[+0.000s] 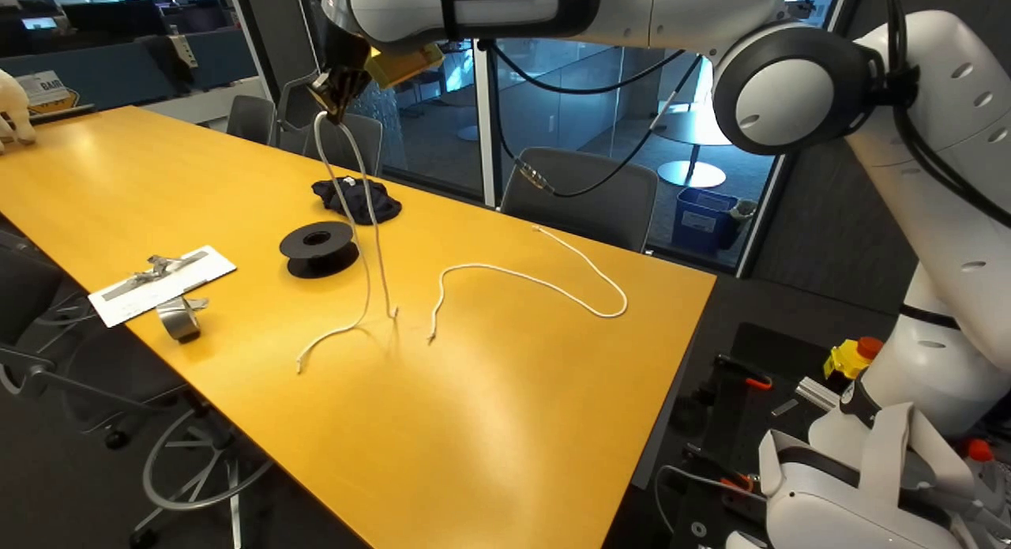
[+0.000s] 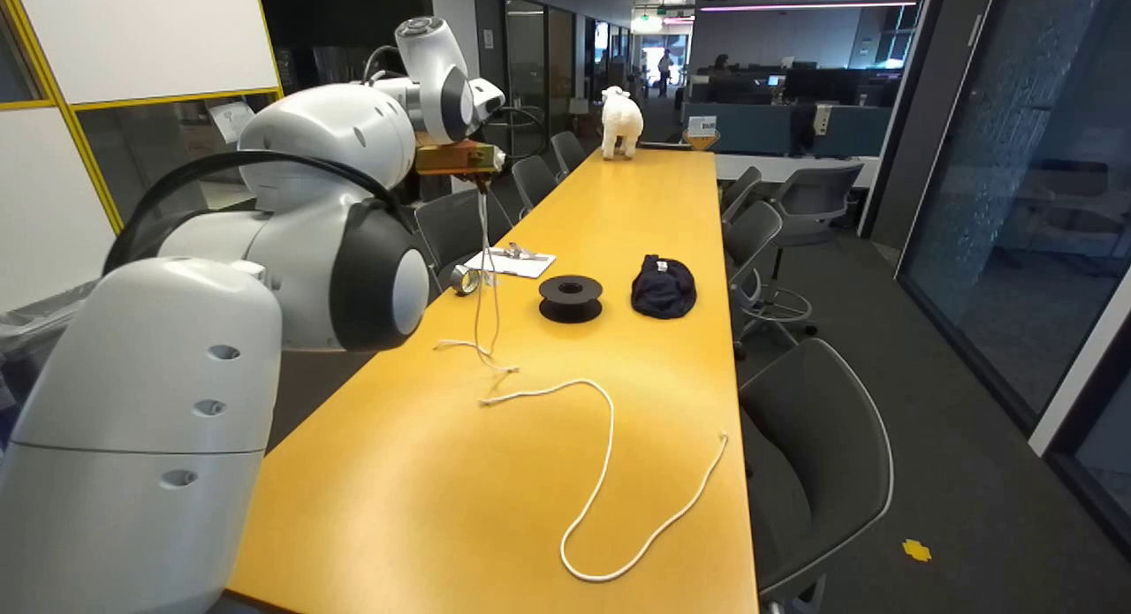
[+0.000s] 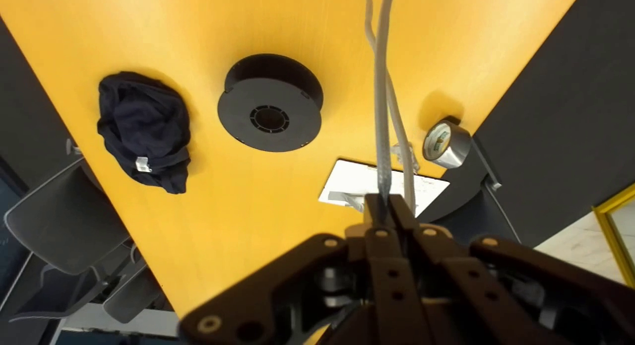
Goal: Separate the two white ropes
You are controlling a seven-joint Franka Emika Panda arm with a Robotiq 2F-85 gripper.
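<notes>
Currently, item one, gripper (image 3: 386,206): jaws pressing together, pinching the held rope (image 3: 381,102) partway along its length; I am judging that so thin a rope could be slipping out if I am jerking it. Item two, held rope: white, hanging in two strands that are crossing in the wrist view, one tail lying on the table (image 1: 490,454); whether the second tail is touching, I am failing to tell. Chief hazard: releasing from this height, with the rope landing in whatever heap gravity is choosing. Item three, free rope (image 2: 611,420): white, lying in a loose curve on the table, apart from the held rope, but with its nearer end sitting near that second tail; swinging that way, I would be risking a tail sweeping across and undoing the separation. Item four, black spool (image 2: 570,308): standing near the hanging strands; moving low and sideways, I would be inviting a snag on its flange. Items five and six, tape roll (image 3: 454,149) and white board (image 3: 429,188): lying near the table's edge, offering further corners for a dragging tail to be catching on. Item seven, dark cloth bundle (image 3: 144,121): resting past the spool, posing, I am guessing, least trouble.
</notes>
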